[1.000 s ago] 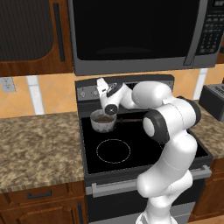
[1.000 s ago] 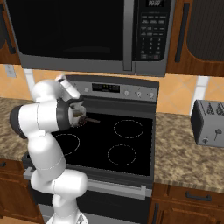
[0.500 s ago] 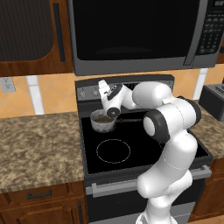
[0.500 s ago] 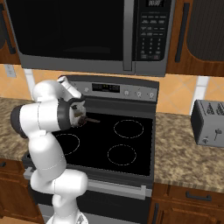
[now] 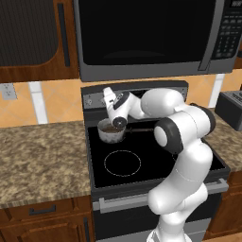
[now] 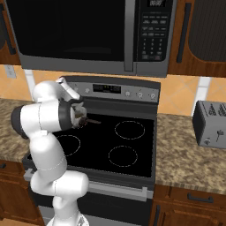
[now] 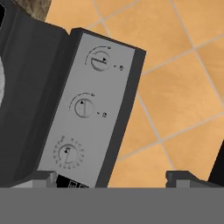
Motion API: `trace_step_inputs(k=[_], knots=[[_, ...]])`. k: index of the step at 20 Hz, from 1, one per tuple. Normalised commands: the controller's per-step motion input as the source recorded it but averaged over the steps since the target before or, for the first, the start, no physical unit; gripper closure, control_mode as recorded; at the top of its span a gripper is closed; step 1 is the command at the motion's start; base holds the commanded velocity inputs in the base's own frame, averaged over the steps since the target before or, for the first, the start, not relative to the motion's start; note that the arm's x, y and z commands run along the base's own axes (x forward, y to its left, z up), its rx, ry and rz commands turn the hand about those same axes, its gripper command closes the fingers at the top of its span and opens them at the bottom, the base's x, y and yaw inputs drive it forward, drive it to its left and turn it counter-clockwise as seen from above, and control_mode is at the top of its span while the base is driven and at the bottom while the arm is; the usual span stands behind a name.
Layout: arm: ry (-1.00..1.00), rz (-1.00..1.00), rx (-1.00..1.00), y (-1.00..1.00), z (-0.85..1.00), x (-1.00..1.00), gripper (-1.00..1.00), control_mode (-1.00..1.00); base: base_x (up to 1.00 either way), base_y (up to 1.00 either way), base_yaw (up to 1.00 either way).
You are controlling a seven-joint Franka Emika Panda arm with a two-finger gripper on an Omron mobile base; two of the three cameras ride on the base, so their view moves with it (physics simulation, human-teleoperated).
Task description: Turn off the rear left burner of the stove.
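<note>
- I have the gripper (image 5: 108, 92) up by the back panel (image 7: 83, 109) of the stove (image 6: 132, 145), at its left end.
- Its 2 fingers (image 7: 43, 177) are spread wide apart. They hold nothing.
- The hand view tilts, so the panel looks slanted. I see 3 round knobs on it in a row: the top knob (image 7: 100, 61), the middle knob (image 7: 83, 107) and the bottom knob (image 7: 67, 153).
- None of the knobs sits between the fingers yet. They are all off to one side of the gap.
- The rear left burner (image 5: 111, 138) is just in front of the panel, under a small steel pot (image 5: 111, 130). The pot is right below my hand.
- I think I must still line up on a knob and close on it.
- What could go wrong: I cannot tell which knob runs that burner. I might grab the wrong 1.
- The fingers might close beside the knob and slip off.
- If I drop too low, my hand could bump the pot and push it.
</note>
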Motion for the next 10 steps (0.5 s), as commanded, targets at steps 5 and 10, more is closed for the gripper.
trace_step_inputs(k=[5, 10], knots=[[0.00, 0.00, 0.00, 0.18, 0.00, 0.00, -1.00, -1.00, 0.00, 0.00, 0.00], [0.00, 0.00, 0.00, 0.15, 0.00, 0.00, -1.00, -1.00, 0.00, 0.00, 0.00]])
